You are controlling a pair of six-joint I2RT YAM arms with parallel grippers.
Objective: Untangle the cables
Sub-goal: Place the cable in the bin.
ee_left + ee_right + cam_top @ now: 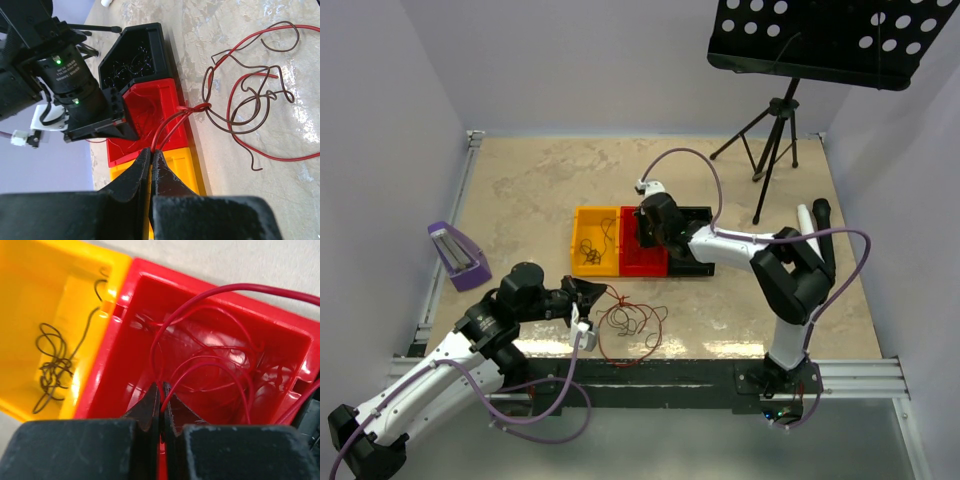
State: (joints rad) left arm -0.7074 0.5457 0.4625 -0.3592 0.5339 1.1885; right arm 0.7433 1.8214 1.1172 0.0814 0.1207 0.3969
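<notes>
A snarl of thin red and dark brown cables (632, 322) lies on the table near the front, also in the left wrist view (245, 107). My left gripper (588, 296) (151, 151) is shut on a red wire (167, 127) leading from the snarl. My right gripper (650, 228) (161, 389) hangs over the red bin (645, 262) (125, 340) and is shut on a red wire (200, 375) that loops inside it. Several red wires lie in that bin. Dark wires (52, 367) lie in the yellow bin (580, 225) (30, 300).
A black bin (695, 260) (132, 55) stands right of the red one. A purple device (455, 255) sits at the left edge. A music stand (775, 130) rises at the back right, its tray overhanging.
</notes>
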